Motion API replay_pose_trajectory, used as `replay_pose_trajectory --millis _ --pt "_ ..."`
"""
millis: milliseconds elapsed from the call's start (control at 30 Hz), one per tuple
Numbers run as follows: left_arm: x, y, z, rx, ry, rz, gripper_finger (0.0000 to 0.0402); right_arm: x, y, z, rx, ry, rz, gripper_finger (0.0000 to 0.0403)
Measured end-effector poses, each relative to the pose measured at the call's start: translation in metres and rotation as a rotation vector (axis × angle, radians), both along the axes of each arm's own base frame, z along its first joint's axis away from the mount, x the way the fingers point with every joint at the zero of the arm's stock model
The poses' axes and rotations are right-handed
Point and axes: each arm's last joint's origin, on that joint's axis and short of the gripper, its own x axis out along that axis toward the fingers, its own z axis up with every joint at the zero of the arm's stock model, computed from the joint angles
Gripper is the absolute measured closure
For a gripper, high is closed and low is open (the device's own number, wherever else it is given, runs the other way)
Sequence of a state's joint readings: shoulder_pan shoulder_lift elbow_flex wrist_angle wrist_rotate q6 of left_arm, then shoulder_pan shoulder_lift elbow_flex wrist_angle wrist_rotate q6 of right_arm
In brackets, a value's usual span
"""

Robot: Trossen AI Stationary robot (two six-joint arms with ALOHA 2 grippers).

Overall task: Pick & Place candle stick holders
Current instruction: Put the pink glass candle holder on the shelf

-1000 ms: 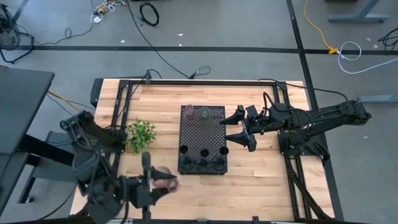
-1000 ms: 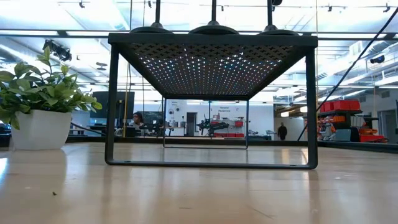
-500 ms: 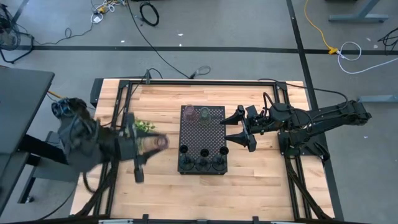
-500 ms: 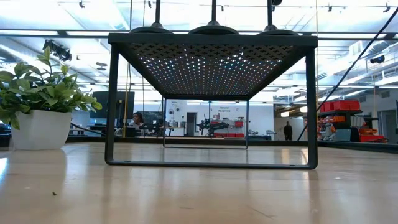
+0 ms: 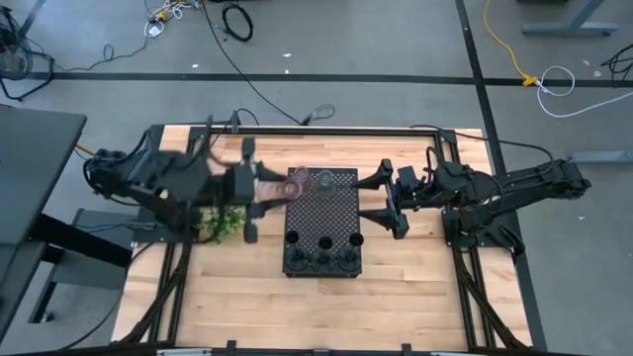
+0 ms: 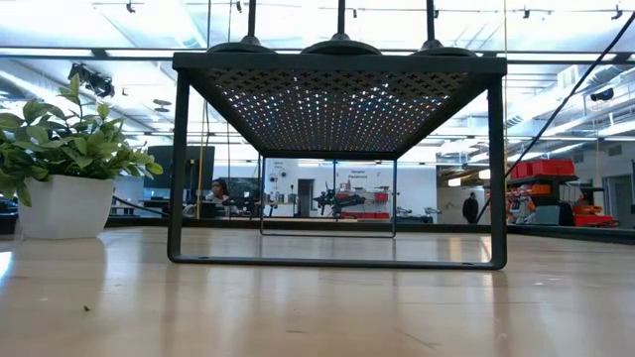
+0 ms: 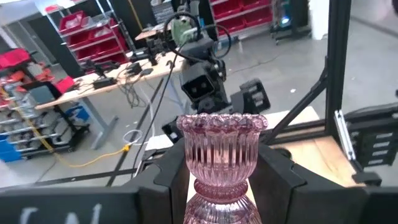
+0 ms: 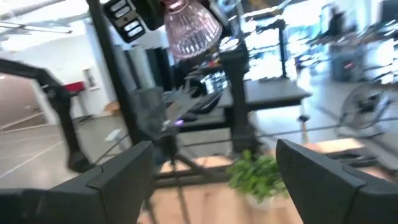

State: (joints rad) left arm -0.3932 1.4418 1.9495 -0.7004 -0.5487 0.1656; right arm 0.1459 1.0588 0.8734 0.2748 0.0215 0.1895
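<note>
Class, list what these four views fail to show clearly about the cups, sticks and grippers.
- Pink glass cup: foot cut off by left wrist view's bottom edge.
- Left gripper: motion-blurred in high view.
- Candle sticks: tops cut off in low view.
- Cups on tray: too small for detail.

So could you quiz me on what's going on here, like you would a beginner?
1. True or false: the left gripper is shut on a pink glass cup.
2. What stands at the near end of the black tray? A) three black candle sticks B) a white bowl C) nothing
3. Which gripper waits open beside the tray?

Key
1. True.
2. A: the three black candle sticks stand there in a row.
3. The right gripper, at the tray's right side, holding nothing.
</note>
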Motion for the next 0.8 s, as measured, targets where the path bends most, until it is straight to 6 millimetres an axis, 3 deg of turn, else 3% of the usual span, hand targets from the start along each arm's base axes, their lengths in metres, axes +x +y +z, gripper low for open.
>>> replay_pose_trajectory --millis 233,567,800 --pt "0.019 0.031 0.008 -0.007 -0.083 -0.118 0.0265 0.000 -0.003 0.002 -0.052 -0.028 -0.108 0.0064" --pt "0.061 0.069 -0.004 -0.053 -0.116 -0.238 0.0265 -0.001 -0.006 0.010 -0.190 -0.111 -0.196 0.0064" --pt "0.086 0.082 -0.016 -0.079 -0.112 -0.296 0.0265 0.000 -0.016 0.010 -0.238 -0.110 -0.254 0.0064"
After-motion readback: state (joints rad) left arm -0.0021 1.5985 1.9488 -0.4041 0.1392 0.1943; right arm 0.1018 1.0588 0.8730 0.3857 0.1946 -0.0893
